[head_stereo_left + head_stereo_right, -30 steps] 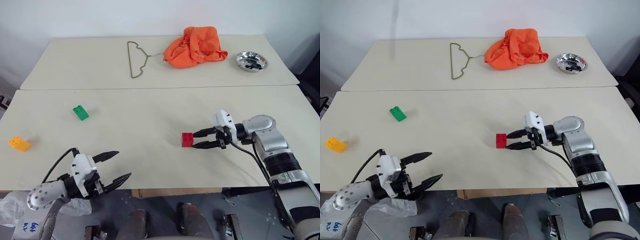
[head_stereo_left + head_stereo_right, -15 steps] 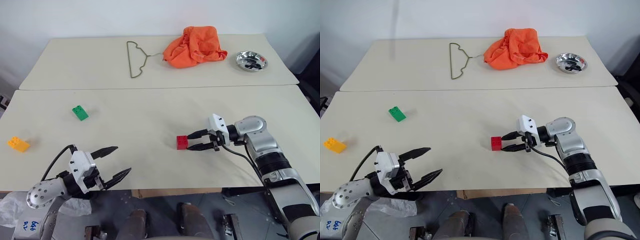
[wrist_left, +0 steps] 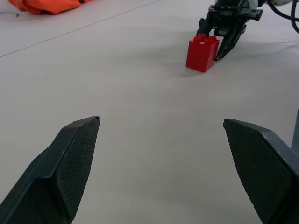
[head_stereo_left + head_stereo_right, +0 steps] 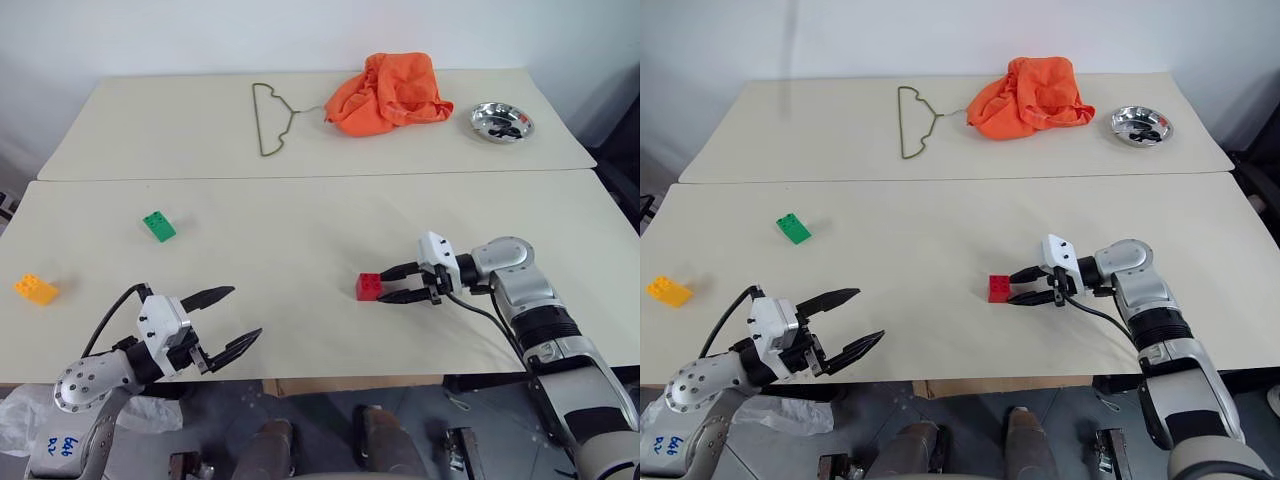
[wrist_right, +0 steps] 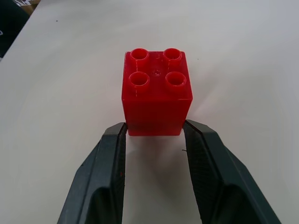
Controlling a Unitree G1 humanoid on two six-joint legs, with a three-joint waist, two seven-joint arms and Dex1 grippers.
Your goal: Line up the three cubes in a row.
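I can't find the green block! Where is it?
The green block lies on the near table's left side, beyond the yellow block and far left of the red block.

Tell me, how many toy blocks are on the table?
3. The red block sits at the right gripper fingertips, the green block lies toward the left, and the orange-yellow block lies near the left edge. None seems hidden.

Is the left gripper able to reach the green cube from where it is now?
Probably yes: the left gripper is open, and only bare table lies between it and the green cube.
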